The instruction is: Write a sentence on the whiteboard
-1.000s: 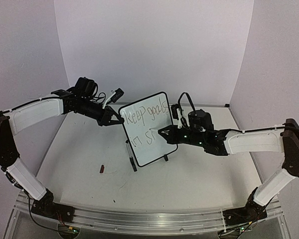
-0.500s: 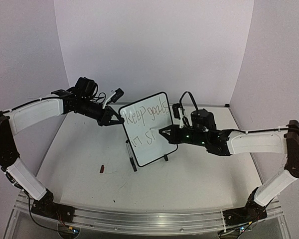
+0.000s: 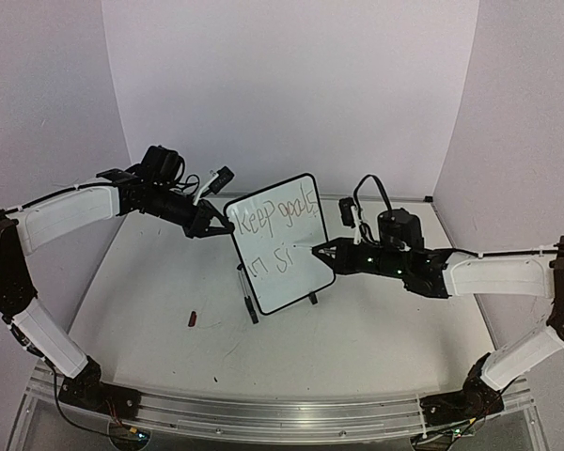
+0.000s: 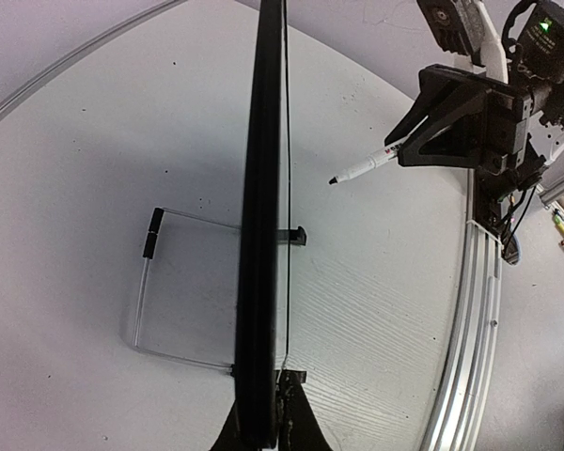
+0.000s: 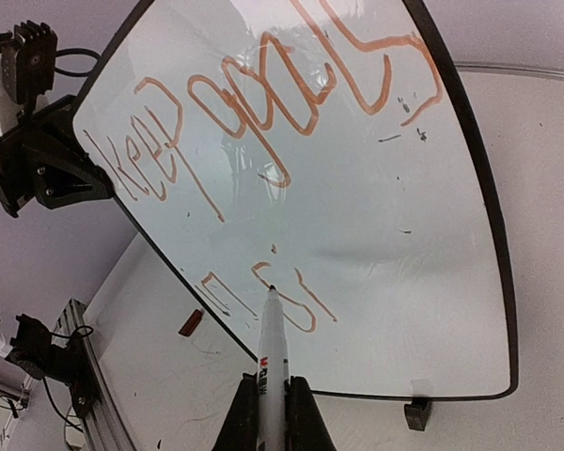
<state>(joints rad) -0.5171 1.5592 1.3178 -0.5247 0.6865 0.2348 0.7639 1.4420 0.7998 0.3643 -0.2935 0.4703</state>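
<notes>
A small portrait whiteboard (image 3: pixel 287 282) with a thin black frame stands near the middle of the table (image 3: pixel 357 329), leaning back a little, its writing face turned toward the right arm. The sentence (image 5: pixel 263 113) on it is unfinished: thin reddish strokes read "Keep goals" on the upper line, with "in si" begun beneath. The board looks light, thin and stiff, with a glossy surface. Perched on a small black foot (image 5: pixel 415 413) at its lower edge, it would probably slide or tip under pen pressure unless braced. The ink would likely smear if touched, so the safest place to hold it is the frame, away from the lettering. The left gripper (image 3: pixel 211 225) does just that. Its jaws are closed on the board's upper left edge, and its wrist view shows the board edge-on, running straight down between its fingers. The right gripper (image 5: pixel 273 390) has its jaws pressed tight around a white marker (image 5: pixel 271 338), which points at the second line near the last letter. From the left wrist view the tip hangs just off the surface, with a clear gap between them, so no stroke is being drawn right now.
</notes>
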